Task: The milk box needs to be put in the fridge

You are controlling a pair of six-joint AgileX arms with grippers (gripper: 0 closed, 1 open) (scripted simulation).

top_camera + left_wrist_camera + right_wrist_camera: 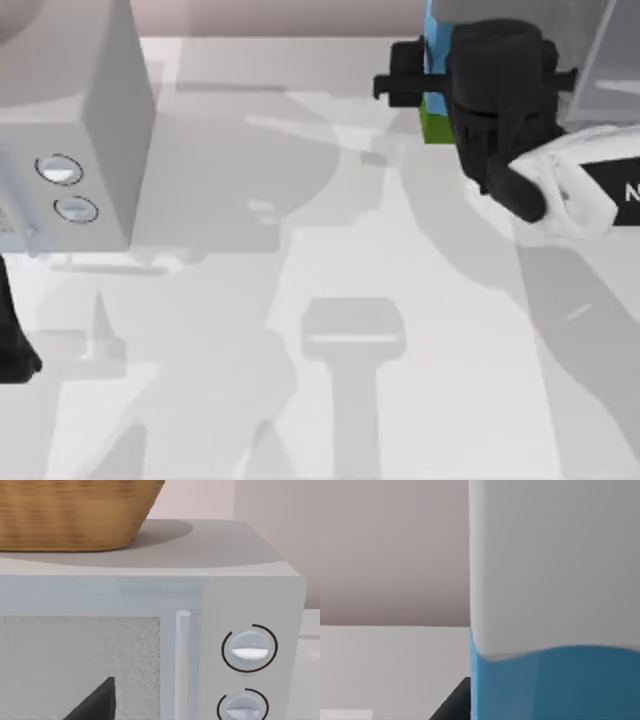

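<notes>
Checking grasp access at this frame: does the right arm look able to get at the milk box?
Probably yes: the right claw sits right at the milk box near the table's far edge, nothing between them, and the right wrist view shows the carton close up.

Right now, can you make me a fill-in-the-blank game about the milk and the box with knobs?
1. The milk box has a ___ band at its base.
2. The light grey box has ___ round knobs.
3. On top of that box sits a woven ___.
4. The right tool is at the milk box, at the top view's far ___ side; the left arm is parked at the other edge.

Missing words: green, two, basket, right.
</notes>
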